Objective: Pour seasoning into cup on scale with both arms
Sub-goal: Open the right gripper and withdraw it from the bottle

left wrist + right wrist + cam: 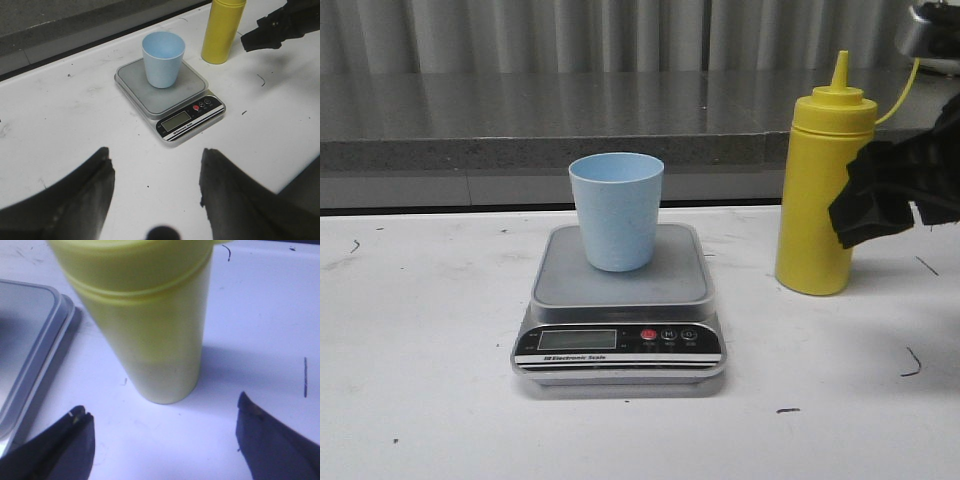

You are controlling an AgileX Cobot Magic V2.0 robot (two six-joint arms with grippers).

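The pale blue cup (616,210) stands upright on the grey platform of the scale (620,300), mid-table. To its right stands the yellow seasoning bottle (822,190), upright on the table, its thin strap looping off to the right. My right gripper (865,205) is open just right of the bottle, fingers apart from it; in the right wrist view the seasoning bottle (145,320) stands ahead of the right gripper (162,412). My left gripper (155,157) is open over bare table, short of the scale (170,97) and cup (162,57). The left arm is out of the front view.
A grey raised ledge (520,130) runs along the back of the white table (420,380), with a pale ribbed wall behind it. Small dark marks dot the tabletop.
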